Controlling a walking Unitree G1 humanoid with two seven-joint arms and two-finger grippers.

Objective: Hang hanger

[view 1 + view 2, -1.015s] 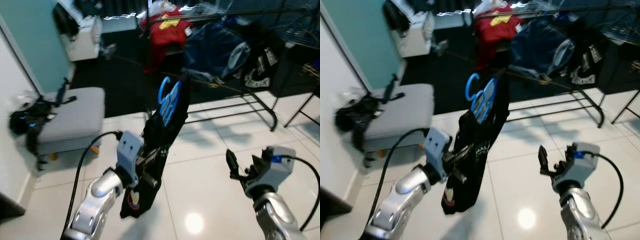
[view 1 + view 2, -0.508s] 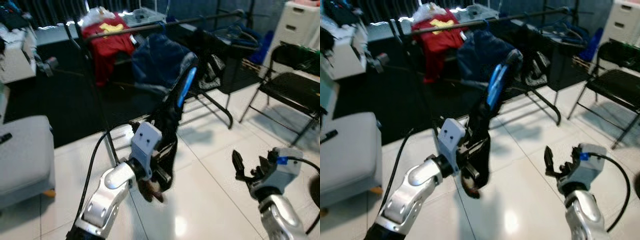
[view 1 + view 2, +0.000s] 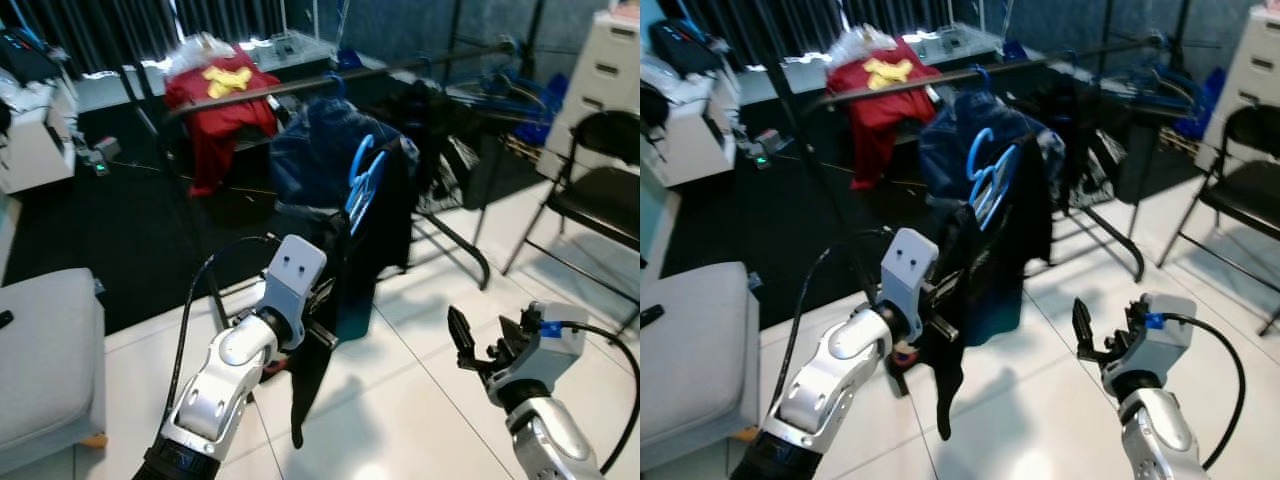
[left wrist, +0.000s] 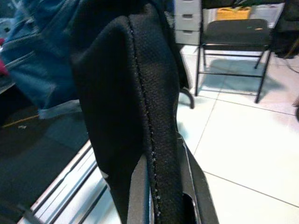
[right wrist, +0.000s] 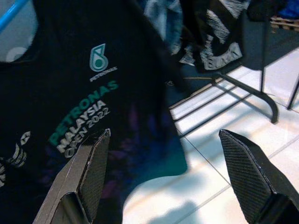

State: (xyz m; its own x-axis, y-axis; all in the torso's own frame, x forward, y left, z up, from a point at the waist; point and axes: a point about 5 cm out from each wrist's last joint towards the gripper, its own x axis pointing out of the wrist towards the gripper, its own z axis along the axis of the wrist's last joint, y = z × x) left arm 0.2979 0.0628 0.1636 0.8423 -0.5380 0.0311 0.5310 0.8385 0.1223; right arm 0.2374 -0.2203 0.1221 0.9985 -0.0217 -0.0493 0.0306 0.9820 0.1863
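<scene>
A blue hanger (image 3: 362, 178) carries a black shirt (image 3: 385, 225) with a Petronas print (image 5: 88, 109). My left gripper (image 3: 322, 328) is shut on the shirt's fabric low down, and in the left wrist view a black seam (image 4: 147, 140) runs between the fingers (image 4: 138, 186). The hanger's hook stands just in front of and below the dark rack rail (image 3: 300, 84). My right gripper (image 3: 478, 350) is open, low at the right, apart from the shirt; its fingers (image 5: 88, 172) frame the shirt's hem.
A red shirt (image 3: 220, 95) lies behind the rail and a blue denim garment (image 3: 315, 150) hangs on it. The rack's foot bar (image 3: 458, 245) lies on the white tiles. A black folding chair (image 3: 600, 195) stands right, a grey bench (image 3: 40, 365) left, white drawers (image 3: 615, 60) far right.
The camera has swung, so the rack now sits centred and nearer. The hanger with the shirt is up closer to the rail. My right gripper stays open.
</scene>
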